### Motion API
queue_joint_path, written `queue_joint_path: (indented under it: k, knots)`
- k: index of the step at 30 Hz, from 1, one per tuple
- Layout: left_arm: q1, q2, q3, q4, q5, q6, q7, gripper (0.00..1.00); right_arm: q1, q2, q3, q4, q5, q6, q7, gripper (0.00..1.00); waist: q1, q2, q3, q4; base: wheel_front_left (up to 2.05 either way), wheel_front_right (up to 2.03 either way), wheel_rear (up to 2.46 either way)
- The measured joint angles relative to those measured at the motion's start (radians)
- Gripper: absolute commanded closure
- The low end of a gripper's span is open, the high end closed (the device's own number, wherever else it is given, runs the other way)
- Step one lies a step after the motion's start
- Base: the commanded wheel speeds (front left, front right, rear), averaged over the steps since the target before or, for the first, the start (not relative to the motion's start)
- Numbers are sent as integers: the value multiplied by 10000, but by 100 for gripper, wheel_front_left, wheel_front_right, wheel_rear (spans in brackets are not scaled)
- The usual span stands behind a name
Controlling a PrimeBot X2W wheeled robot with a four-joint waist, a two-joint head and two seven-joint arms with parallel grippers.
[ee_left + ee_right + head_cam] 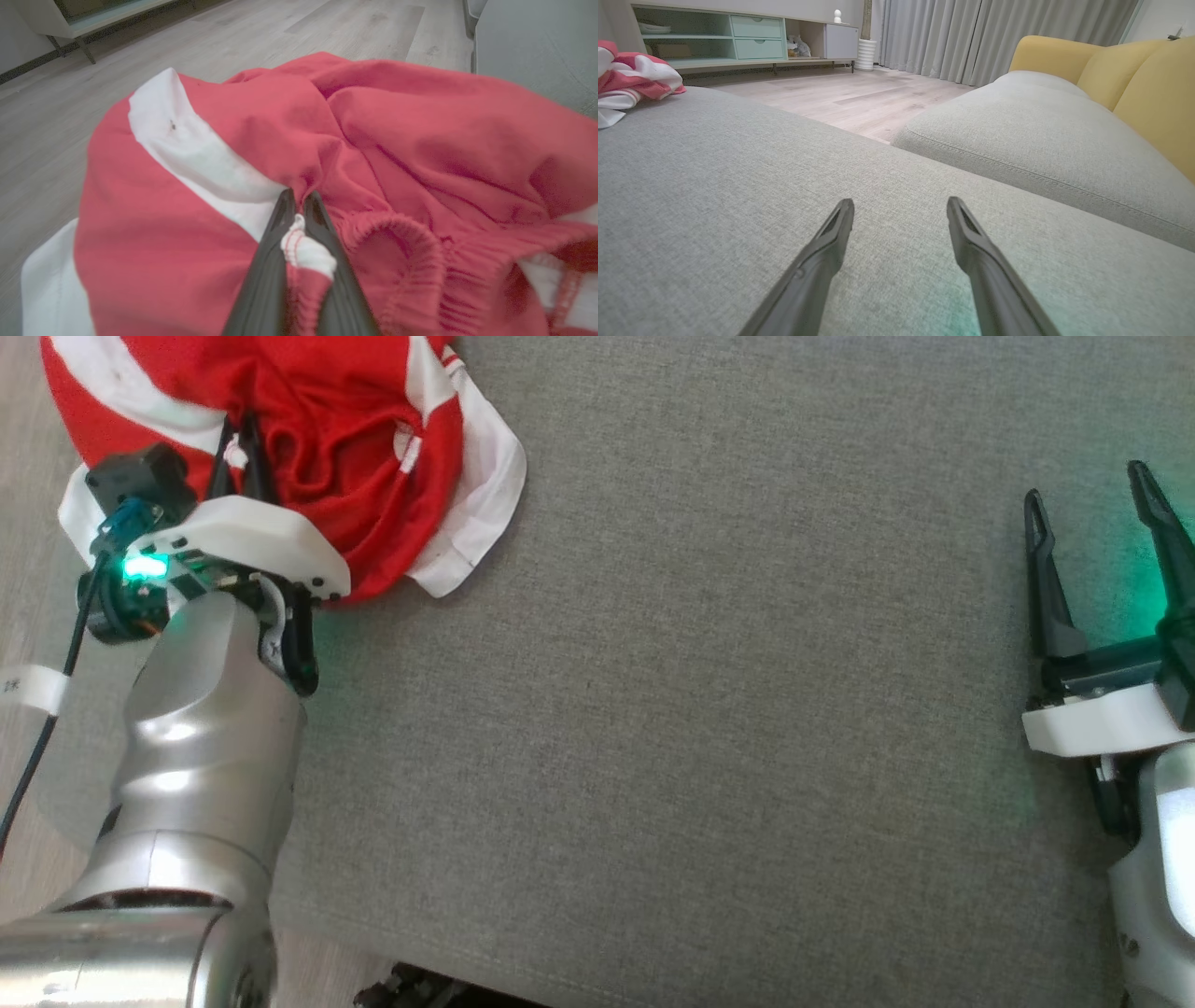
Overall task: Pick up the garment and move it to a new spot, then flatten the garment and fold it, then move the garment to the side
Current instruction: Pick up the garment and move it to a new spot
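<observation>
The garment (pixel 355 448) is a crumpled red and white piece lying at the far left corner of the grey cushion (pixel 700 709). My left gripper (pixel 238 434) reaches into its near edge. In the left wrist view the left gripper (pixel 299 203) is shut on a fold of the garment (pixel 397 140), with a white hem bunched between the fingers. My right gripper (pixel 1088 490) stands open over bare cushion at the right, far from the cloth. In the right wrist view the open right gripper (pixel 900 207) hovers just above the cushion, and the garment (pixel 635 77) lies at the far left.
The cushion's left edge runs by the garment, with wooden floor (pixel 56 116) beyond. A second grey cushion (pixel 1041 126) with yellow backrests (pixel 1134 70) lies past a gap on the right. A low cabinet (pixel 738 37) stands across the room.
</observation>
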Motion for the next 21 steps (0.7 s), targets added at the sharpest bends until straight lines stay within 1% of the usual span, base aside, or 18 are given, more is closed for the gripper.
queue_joint_path:
  k: [4,7,10,13,15,17,19,21]
  knots:
    - [-148,33,-167,36,134,-86,-395,100,-9,2,-50,146,0,0,0,0,0,0,-142,34,0,0,0]
    - [-185,109,-316,-293,295,-173,-506,100,-33,67,-40,397,0,0,6,0,1,0,-409,40,0,0,0]
    - [-230,207,-481,-1116,508,-259,-514,100,51,295,10,736,2,0,79,0,0,0,-800,4,0,0,0]
    - [-399,349,-792,-2088,886,-313,-516,100,261,694,151,1003,65,0,105,0,0,0,-1254,-113,0,0,0]
    - [-534,527,-1131,-2592,1308,-247,-545,100,379,1011,244,1126,127,0,105,0,0,0,-1583,-260,0,0,0]
    - [-643,677,-1348,-3014,1498,-272,-554,100,435,1256,337,1204,203,0,107,0,-1,0,-1926,-470,0,0,0]
    - [-721,813,-1540,-3469,1586,-389,-476,100,438,1448,428,1212,290,0,107,0,-3,0,-2217,-772,0,0,0]
    - [-804,926,-1712,-3965,1601,-527,-163,100,458,1578,514,1244,433,0,107,0,-2,0,-2475,-1166,0,0,0]
